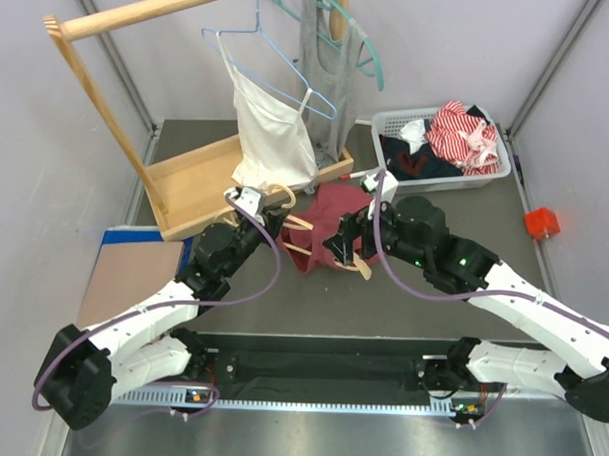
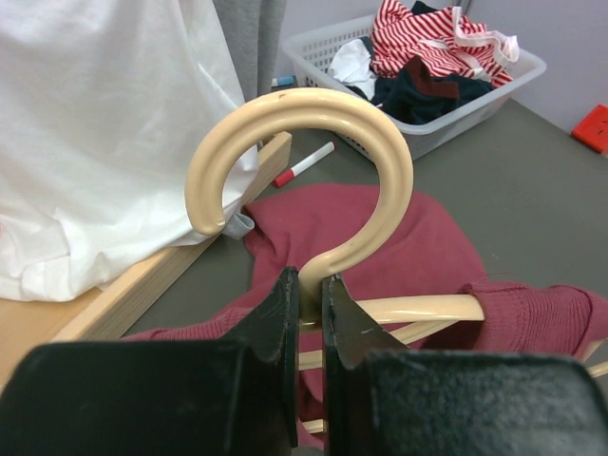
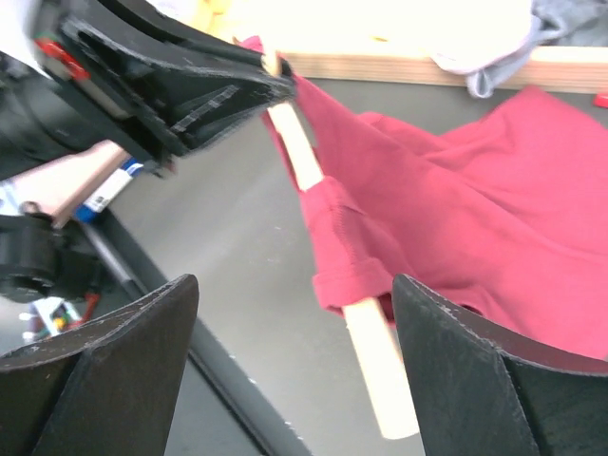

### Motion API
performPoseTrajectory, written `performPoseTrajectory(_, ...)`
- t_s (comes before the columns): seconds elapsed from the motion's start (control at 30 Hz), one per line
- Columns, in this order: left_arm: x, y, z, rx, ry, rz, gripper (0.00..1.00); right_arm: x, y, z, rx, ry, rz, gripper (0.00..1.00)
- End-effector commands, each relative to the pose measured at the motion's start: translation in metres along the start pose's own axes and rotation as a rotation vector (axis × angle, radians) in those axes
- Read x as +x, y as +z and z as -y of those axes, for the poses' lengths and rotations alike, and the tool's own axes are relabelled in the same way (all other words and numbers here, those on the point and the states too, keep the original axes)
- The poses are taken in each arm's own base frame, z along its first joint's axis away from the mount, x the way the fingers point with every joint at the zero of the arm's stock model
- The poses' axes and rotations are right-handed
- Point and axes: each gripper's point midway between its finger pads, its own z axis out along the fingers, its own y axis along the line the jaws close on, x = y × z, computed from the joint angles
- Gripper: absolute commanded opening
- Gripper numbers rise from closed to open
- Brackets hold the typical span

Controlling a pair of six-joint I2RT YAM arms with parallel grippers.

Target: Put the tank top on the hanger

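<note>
Grey table [image 1: 312, 308] carries a wooden rack [image 1: 191, 179] at its back left. The maroon tank top [image 1: 330, 219] hangs from the hanger above the table just in front of the rack's base. The tan hanger [image 2: 332, 123] is beside that base too, with a fold of the top wrapped round one of its arms. The left gripper [image 2: 309, 285] is clamped on the neck of the hanger's hook. The right gripper [image 3: 290, 294] hangs over the top, fingers spread wide and holding nothing. A laundry basket [image 1: 446, 178] sits right of the rack.
</note>
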Motion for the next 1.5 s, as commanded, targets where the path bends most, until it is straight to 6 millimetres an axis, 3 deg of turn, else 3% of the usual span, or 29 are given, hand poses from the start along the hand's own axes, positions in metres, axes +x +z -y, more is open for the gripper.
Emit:
performPoseTrajectory(0.0,-0.031,-0.004,0.02,0.114,-0.044,0.086,0.0,0.023,0.01,0.021,0.071,-0.079,-0.039,0.82)
performPoseTrajectory(0.23,-0.036,-0.009,0.026,0.15,-0.051,0.091,0.0,0.048,0.034,0.025,0.048,-0.128,-0.081,0.79)
performPoseTrajectory(0.3,-0.038,-0.01,0.027,0.156,-0.05,0.095,0.0,0.053,0.04,0.026,0.046,-0.135,-0.09,0.72)
performPoseTrajectory(0.37,-0.036,-0.011,0.029,0.163,-0.05,0.092,0.0,0.054,0.043,0.024,0.036,-0.139,-0.088,0.52)
performPoseTrajectory(0.43,-0.036,-0.011,0.028,0.163,-0.048,0.091,0.0,0.053,0.045,0.021,0.031,-0.137,-0.076,0.41)
performPoseTrajectory(0.47,-0.035,-0.012,0.028,0.162,-0.049,0.086,0.0,0.054,0.045,0.02,0.031,-0.14,-0.073,0.29)
performPoseTrajectory(0.53,-0.034,-0.011,0.027,0.155,-0.046,0.083,0.0,0.049,0.045,0.014,0.024,-0.154,-0.043,0.15)
performPoseTrajectory(0.57,-0.033,-0.012,0.026,0.151,-0.045,0.077,0.0,0.051,0.045,0.014,0.026,-0.159,-0.039,0.0)
performPoseTrajectory(0.63,-0.032,-0.013,0.024,0.142,-0.044,0.074,0.0,0.047,0.045,0.007,0.026,-0.169,-0.003,0.0)
performPoseTrajectory(0.67,-0.034,-0.013,0.022,0.127,-0.048,0.079,0.05,0.048,0.045,0.005,0.027,-0.172,0.004,0.0)
performPoseTrajectory(0.7,-0.034,-0.014,0.021,0.12,-0.048,0.077,0.17,0.046,0.047,-0.001,0.021,-0.172,0.017,0.0)
performPoseTrajectory(0.73,-0.036,-0.015,0.02,0.115,-0.05,0.081,0.44,0.044,0.046,0.002,0.05,-0.163,0.029,0.0)
performPoseTrajectory(0.83,-0.042,-0.02,0.018,0.1,-0.064,0.09,0.88,0.036,0.048,0.0,0.089,-0.153,0.059,0.0)
performPoseTrajectory(0.9,-0.045,-0.026,0.016,0.083,-0.067,0.102,0.99,0.028,0.049,0.001,0.107,-0.146,0.075,0.0)
performPoseTrajectory(1.1,-0.05,-0.05,-0.005,-0.032,-0.091,0.155,0.99,0.001,0.051,0.001,0.15,-0.159,0.118,0.0)
performPoseTrajectory(1.23,-0.047,-0.069,-0.04,-0.226,-0.136,0.184,0.99,-0.023,0.055,-0.007,0.148,-0.184,0.141,0.0)
performPoseTrajectory(1.27,-0.047,-0.079,-0.058,-0.331,-0.149,0.201,0.99,-0.037,0.054,-0.012,0.142,-0.18,0.16,0.0)
performPoseTrajectory(1.33,-0.041,-0.09,-0.077,-0.448,-0.182,0.209,0.99,-0.048,0.056,-0.021,0.121,-0.18,0.161,0.0)
performPoseTrajectory(1.37,-0.045,-0.102,-0.092,-0.54,-0.199,0.241,0.99,-0.066,0.052,-0.03,0.102,-0.173,0.19,0.0)
performPoseTrajectory(1.43,-0.041,-0.112,-0.101,-0.599,-0.217,0.248,0.99,-0.081,0.051,-0.046,0.055,-0.189,0.211,0.0)
performPoseTrajectory(1.47,-0.045,-0.117,-0.102,-0.607,-0.225,0.272,0.99,-0.101,0.045,-0.056,0.034,-0.192,0.247,0.0)
